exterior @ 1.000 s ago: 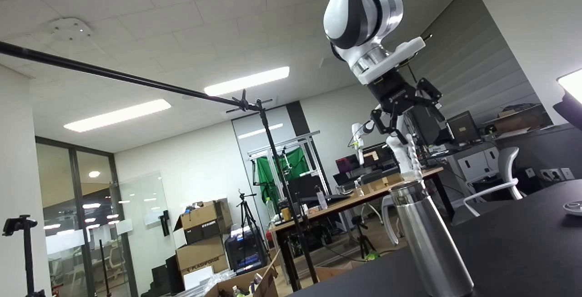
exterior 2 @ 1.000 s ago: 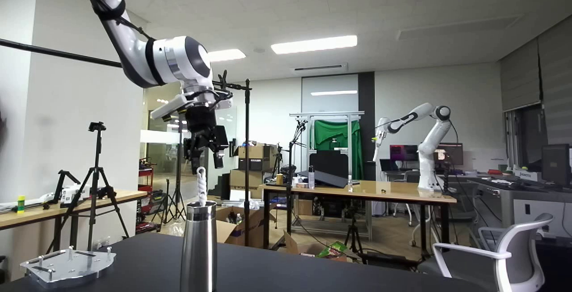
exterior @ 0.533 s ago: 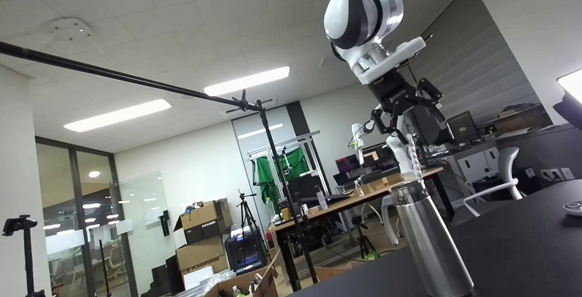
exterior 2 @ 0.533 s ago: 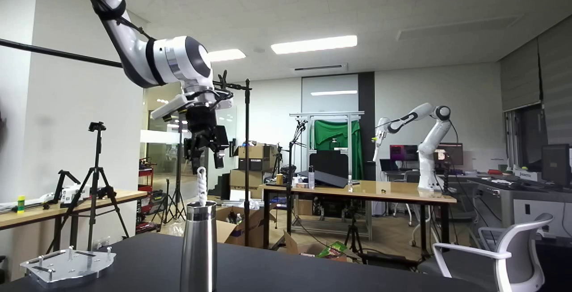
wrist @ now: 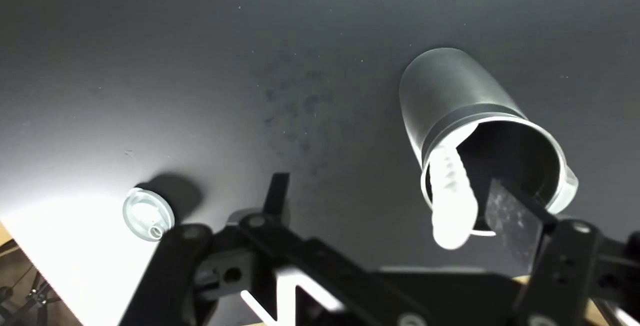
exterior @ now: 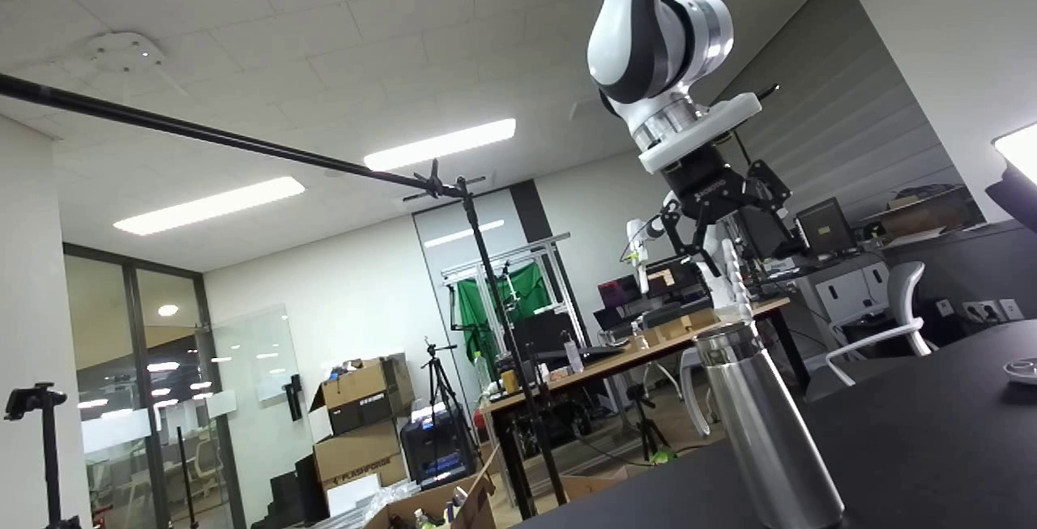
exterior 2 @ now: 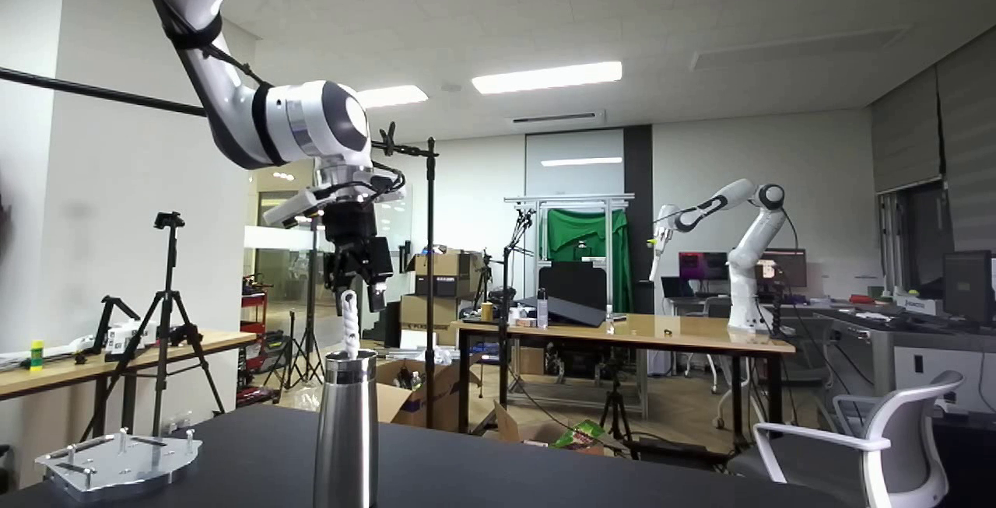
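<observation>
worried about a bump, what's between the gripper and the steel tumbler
A white twisted stick rises from the mouth of the tumbler toward the open gripper, shown in both exterior views; whether it touches the gripper is unclear.

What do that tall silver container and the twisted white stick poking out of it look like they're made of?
The tall container looks like metal, probably stainless steel: satin-brushed walls with long soft highlights and a shinier band at the rim. The twisted white stick is likely plastic, fairly smooth, judging by its even, ridged, moulded-looking shape; glare leaves that open.
</observation>
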`<state>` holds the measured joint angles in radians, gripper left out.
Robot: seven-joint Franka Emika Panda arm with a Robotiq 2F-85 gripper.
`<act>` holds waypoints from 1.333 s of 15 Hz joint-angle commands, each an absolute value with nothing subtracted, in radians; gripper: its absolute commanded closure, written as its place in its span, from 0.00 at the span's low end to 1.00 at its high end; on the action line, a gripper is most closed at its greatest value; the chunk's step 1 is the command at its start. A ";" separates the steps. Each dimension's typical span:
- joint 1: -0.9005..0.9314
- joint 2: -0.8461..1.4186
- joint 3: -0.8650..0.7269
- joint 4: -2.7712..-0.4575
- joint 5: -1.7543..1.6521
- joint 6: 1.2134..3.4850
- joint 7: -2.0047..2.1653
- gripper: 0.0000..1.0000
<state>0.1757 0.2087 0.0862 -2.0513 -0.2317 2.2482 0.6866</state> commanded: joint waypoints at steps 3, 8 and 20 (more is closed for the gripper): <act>0.182 0.199 0.071 -2.105 -0.186 2.375 0.733 0.00; 0.182 0.195 0.067 -2.140 -0.138 2.451 0.728 0.00; 0.189 0.175 0.056 -2.197 -0.105 2.531 0.800 0.00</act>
<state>0.1770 0.2081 0.0657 -2.1660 -0.1156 2.5202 0.7574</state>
